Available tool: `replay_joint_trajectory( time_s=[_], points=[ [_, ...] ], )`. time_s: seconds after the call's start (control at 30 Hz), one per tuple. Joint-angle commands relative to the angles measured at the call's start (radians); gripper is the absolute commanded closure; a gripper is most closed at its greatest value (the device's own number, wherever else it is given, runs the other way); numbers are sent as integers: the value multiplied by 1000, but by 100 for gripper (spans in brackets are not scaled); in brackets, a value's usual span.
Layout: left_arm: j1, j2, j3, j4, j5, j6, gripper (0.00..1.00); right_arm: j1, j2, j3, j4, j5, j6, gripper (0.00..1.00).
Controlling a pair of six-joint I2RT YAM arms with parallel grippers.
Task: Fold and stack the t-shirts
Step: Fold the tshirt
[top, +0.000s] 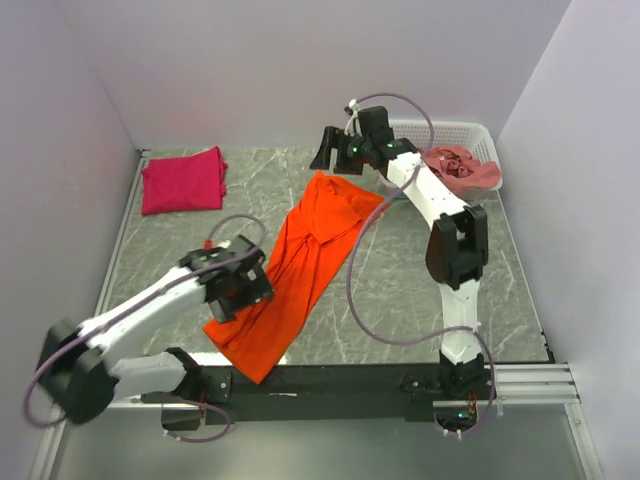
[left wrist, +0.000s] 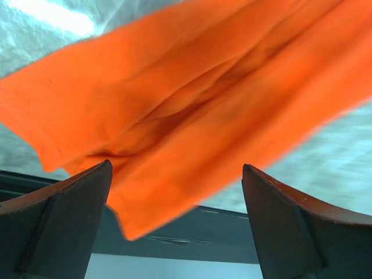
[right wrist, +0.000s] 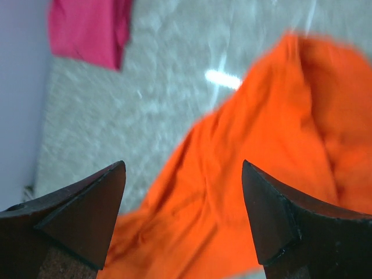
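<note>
So far only the magenta shirt (top: 183, 181) looks folded, well clear of my jaws; the orange shirt (top: 300, 270) sprawls unfolded beneath my left gripper (left wrist: 177, 168) and right gripper (right wrist: 183, 165), both open and empty.

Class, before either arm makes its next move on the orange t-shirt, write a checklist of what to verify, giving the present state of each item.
1. The left gripper is open above the orange t-shirt, at its near end: ok.
2. The right gripper is open near its far end: ok.
3. The orange t-shirt lies flat: not ok; it is bunched into a creased diagonal strip.
4. The orange t-shirt lies wholly on the table: not ok; its near end overlaps the near edge.
5. The magenta t-shirt is folded and apart from the orange one: ok.
6. The pink t-shirt sits in the basket: ok.
</note>
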Motion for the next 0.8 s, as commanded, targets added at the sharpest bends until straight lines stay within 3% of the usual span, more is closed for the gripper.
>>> replay_joint_trajectory(
  time_s=[0.0, 0.1, 0.23, 0.63, 0.77],
  points=[
    [-70, 125, 11, 2, 28, 143, 1, 71, -87, -164, -168, 190, -58, 13],
    [-126, 200, 53, -9, 14, 191, 1, 91, -139, -309, -153, 255, -18, 13],
    [-128, 249, 36, 14, 6, 240, 1, 92, -103, -352, -145, 255, -6, 13],
    [-134, 416, -33, 186, 148, 292, 1, 65, 215, -56, -272, 279, -39, 13],
    [-152, 468, -21, 293, 213, 268, 1, 57, 356, 213, -323, 259, -64, 13]
  ],
)
